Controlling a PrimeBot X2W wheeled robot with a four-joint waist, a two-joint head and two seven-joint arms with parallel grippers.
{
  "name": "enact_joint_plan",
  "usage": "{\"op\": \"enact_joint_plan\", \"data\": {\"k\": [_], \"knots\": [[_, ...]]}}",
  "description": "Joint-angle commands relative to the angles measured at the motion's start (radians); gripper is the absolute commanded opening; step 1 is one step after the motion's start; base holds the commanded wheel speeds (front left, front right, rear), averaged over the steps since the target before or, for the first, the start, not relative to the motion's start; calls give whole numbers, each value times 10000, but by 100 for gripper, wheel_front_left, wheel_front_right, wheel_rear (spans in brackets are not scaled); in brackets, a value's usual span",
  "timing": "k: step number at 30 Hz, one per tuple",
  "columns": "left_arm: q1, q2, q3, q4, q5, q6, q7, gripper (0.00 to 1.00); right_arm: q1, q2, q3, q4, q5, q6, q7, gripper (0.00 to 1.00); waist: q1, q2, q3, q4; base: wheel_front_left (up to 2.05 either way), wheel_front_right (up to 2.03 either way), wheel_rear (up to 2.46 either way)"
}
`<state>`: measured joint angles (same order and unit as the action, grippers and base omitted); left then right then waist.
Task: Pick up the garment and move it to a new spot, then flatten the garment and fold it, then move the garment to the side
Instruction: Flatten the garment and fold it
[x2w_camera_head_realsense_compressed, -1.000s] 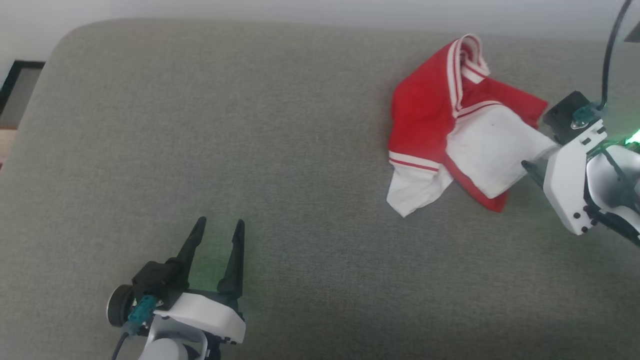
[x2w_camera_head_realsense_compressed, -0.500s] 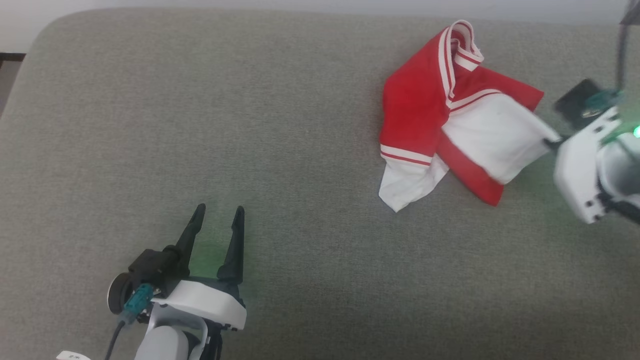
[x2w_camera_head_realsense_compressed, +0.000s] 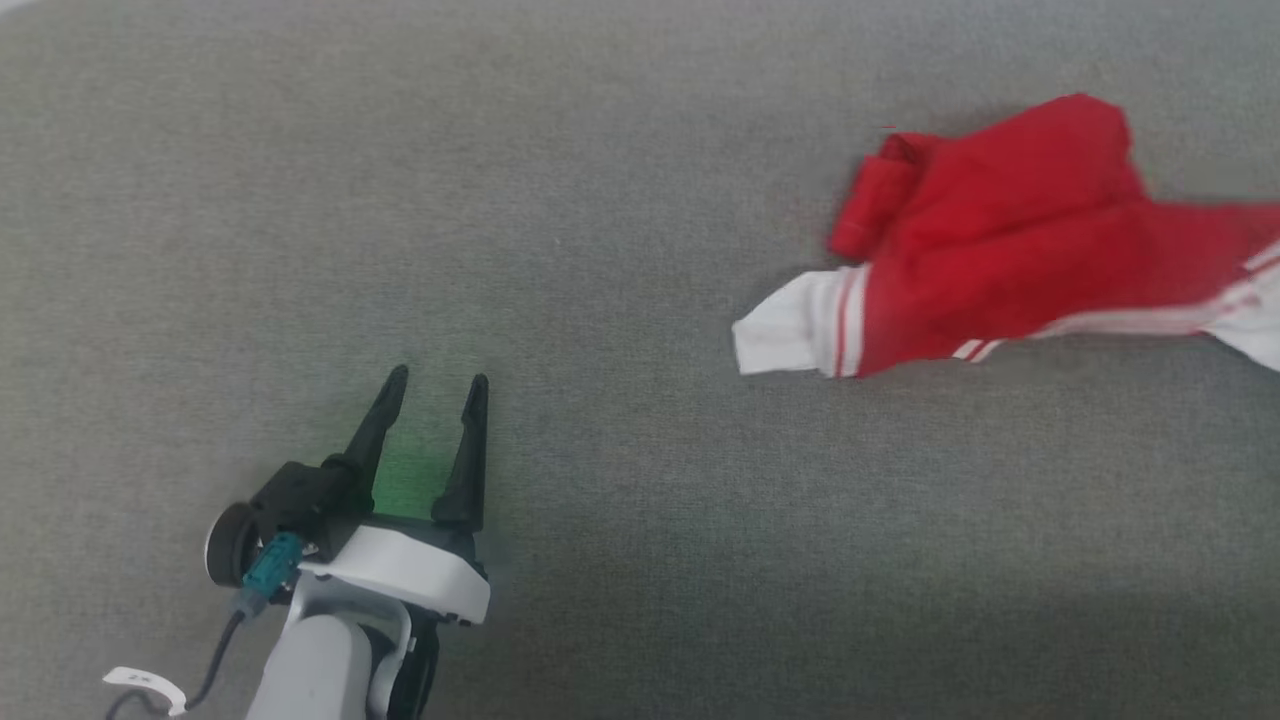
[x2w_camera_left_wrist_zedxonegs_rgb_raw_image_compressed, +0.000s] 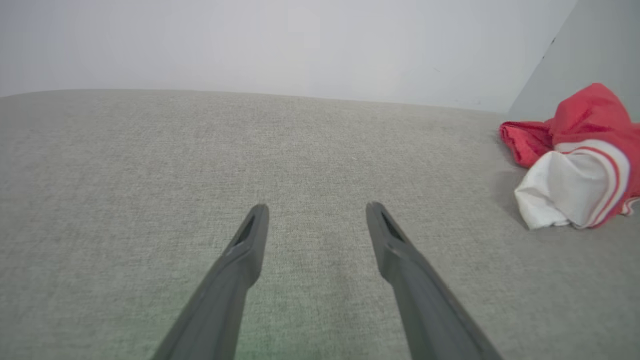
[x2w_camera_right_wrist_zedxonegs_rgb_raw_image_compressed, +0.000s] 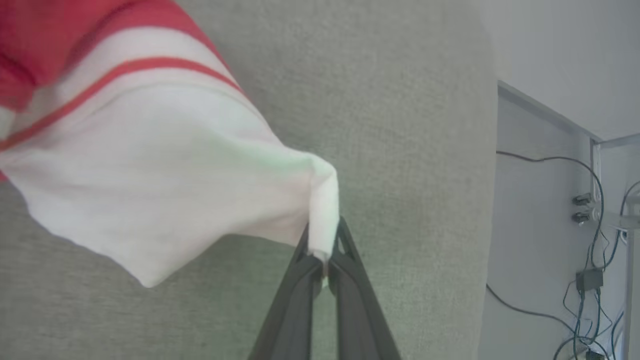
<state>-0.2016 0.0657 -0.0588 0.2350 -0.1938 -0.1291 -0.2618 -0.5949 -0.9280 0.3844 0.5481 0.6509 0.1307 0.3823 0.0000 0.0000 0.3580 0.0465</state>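
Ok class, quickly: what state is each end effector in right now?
Left end effector: open, holding nothing.
Right end effector: closed on a white end of the garment.

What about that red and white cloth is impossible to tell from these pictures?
Head view: the garment is blurred and its right end is cut off by the right edge.
Left wrist view: its far side runs past the right edge.
Right wrist view: its red part leaves the top-left corner; the right gripper, shut, hides how much white corner it pinches.
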Motion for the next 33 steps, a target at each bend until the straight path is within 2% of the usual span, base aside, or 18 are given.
{"op": "enact_joint_plan", "data": {"k": [1, 9, 10, 11, 12, 18, 20, 24, 26, 27, 30, 33], "knots": [[-149, 71, -25, -11, 10, -12, -46, 100, 121, 102, -137, 144, -72, 0, -119, 0, 0, 0, 121, -83, 0, 0, 0], [-711, 580, -575, 123, -160, -13, -46, 100, 336, 1045, -980, 1178, -719, 1, -1049, 0, 0, 0, 396, -370, 0, 0, 0], [-867, 764, -731, 116, -180, -13, -46, 100, 299, 1164, -1075, 1235, -807, 1, -1276, 18, 0, 0, 397, -409, 0, 0, 0], [-1028, 939, -954, 129, -262, -13, -46, 100, 280, 1285, -1208, 1297, -884, 0, -1537, 71, 0, 0, 381, -450, 0, 0, 0], [-1212, 1146, -1213, 135, -319, -13, -46, 100, 295, 1378, -1300, 1336, -1000, 1, -1801, 100, 0, 0, 347, -500, 0, 0, 0], [-2861, 2776, -3344, 295, -1216, -11, -22, 100, 857, 1874, -1930, 1227, -1408, 1, -3403, 100, 0, 0, -2, -956, 0, 0, 0], [-3618, 3336, -4216, 316, -1768, -11, 320, 100, 1077, 2059, -2186, 1017, -1427, 1, -3823, 100, 0, 0, -127, -1185, 0, 0, 0], [-5167, 4227, -5889, 145, -3700, -10, 1735, 100, 1518, 2542, -2666, 278, -1396, 1, -4435, 100, 0, 0, -231, -1717, 0, 0, 0], [-5873, 4467, -6737, -31, -4941, -14, 2788, 100, 1710, 2817, -2854, -125, -1438, 1, -4569, 100, 0, 0, -259, -1980, 0, 0, 0], [-5873, 4467, -6737, -31, -4941, -14, 2788, 100, 1710, 2817, -2854, -125, -1438, 1, -4569, 100, 0, 0, -259, -1980, 0, 0, 0], [-6908, 4655, -7640, -113, -6869, -11, 4588, 100, 1934, 3163, -3117, -739, -1564, 1, -4601, 100, 0, 0, -188, -2320, 0, 0, 0], [-7797, 4517, -8444, 58, -8506, -11, 6363, 100, 2151, 3553, -3288, -1274, -1633, 1, -4433, 100, 0, 0, -44, -2565, 0, 0, 0]]}}
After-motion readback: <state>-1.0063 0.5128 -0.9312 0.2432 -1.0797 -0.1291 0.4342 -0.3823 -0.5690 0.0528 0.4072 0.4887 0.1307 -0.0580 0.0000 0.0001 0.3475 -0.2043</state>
